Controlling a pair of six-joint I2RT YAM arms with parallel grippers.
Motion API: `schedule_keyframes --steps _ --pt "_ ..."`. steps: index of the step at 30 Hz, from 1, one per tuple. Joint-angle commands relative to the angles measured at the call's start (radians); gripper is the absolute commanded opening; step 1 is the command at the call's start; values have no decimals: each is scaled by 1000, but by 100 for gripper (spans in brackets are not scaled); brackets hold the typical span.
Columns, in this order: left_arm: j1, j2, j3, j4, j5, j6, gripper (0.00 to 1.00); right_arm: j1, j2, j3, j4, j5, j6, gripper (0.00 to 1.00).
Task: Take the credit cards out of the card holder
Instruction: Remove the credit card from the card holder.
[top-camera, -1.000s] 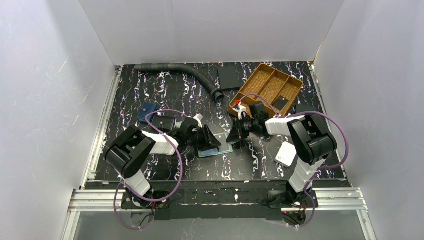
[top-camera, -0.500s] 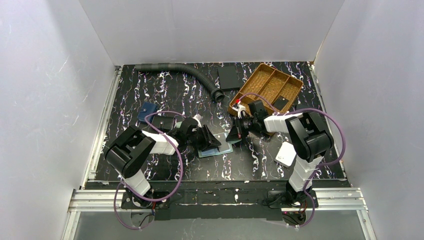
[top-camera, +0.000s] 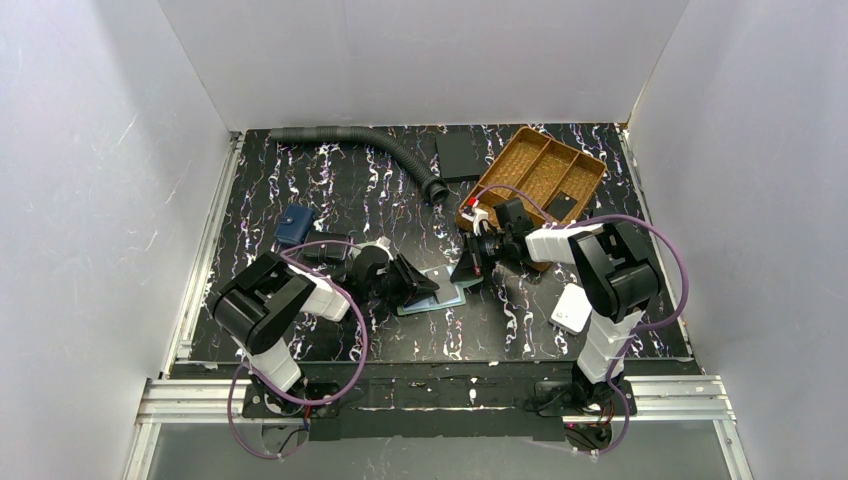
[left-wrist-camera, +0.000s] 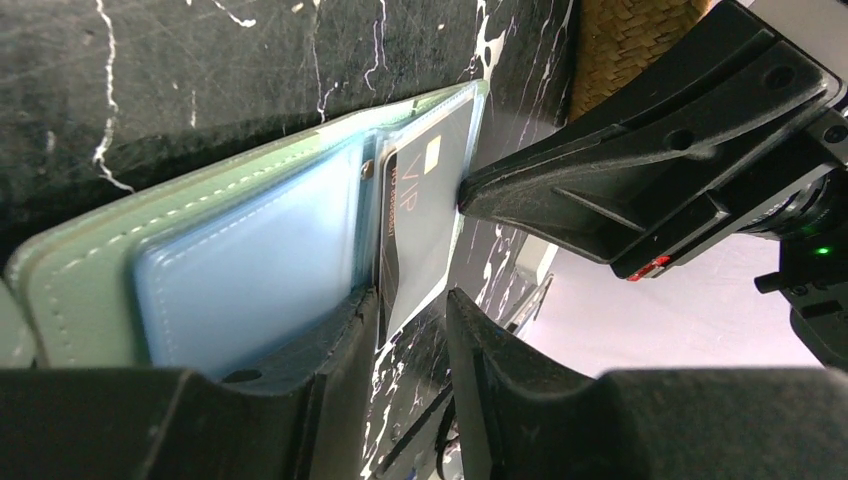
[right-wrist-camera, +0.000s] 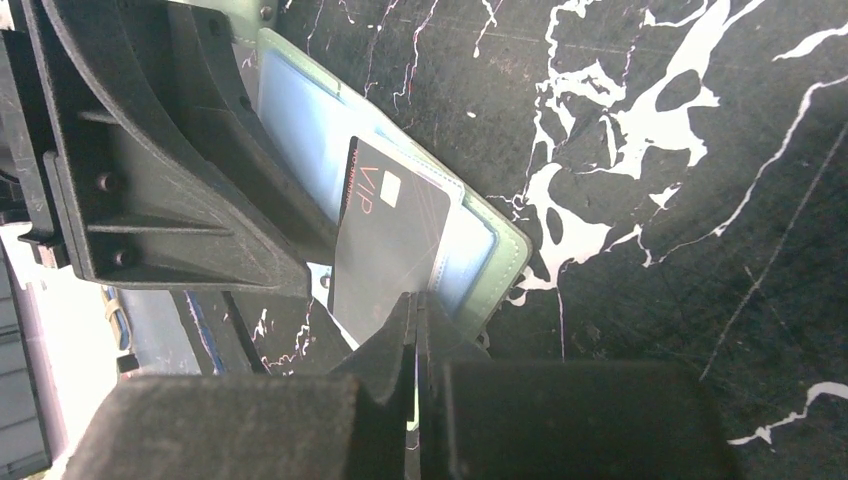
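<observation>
Black card (right-wrist-camera: 385, 240) under the tips of the pressed-together right gripper (right-wrist-camera: 413, 300); left gripper (left-wrist-camera: 410, 298) part-spread, pressing the card holder (left-wrist-camera: 240, 250).

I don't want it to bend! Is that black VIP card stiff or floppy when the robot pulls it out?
Probably stiff: the black card looks flat though the shut right gripper presses on it. Its face looks smooth, so it may slide easily from the card holder. Likely light, being so thin.

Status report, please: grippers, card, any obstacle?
Left gripper open, resting on card holder. Right gripper shut, pressing on black card, partly out. No obstacle seen.
</observation>
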Motion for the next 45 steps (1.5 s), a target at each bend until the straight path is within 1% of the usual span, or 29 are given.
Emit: schedule_keyframes --steps 1,5,15,20,29,39,43,44,45 --pt "0 16 -8 180 -77 -48 29 44 66 -7 -67 66 -39 1" --pt "0 23 -15 182 -103 -37 22 44 68 -5 -67 64 -40 1" --pt "0 70 -7 182 -84 7 0 47 70 1 -96 57 -54 1" --pt "0 55 -16 180 -80 65 0 47 68 6 -105 70 -65 1" --pt "3 14 -104 158 -104 107 0 42 60 14 -128 120 -88 1" --pt "21 -74 -132 37 -139 134 0 37 58 18 -137 143 -104 3" --pt "21 -83 -133 27 -135 132 0 37 58 18 -140 144 -107 3" --pt "21 -83 -130 27 -132 130 5 37 58 18 -140 144 -109 3" --pt "21 -81 -125 25 -128 128 14 37 58 18 -142 143 -109 3"
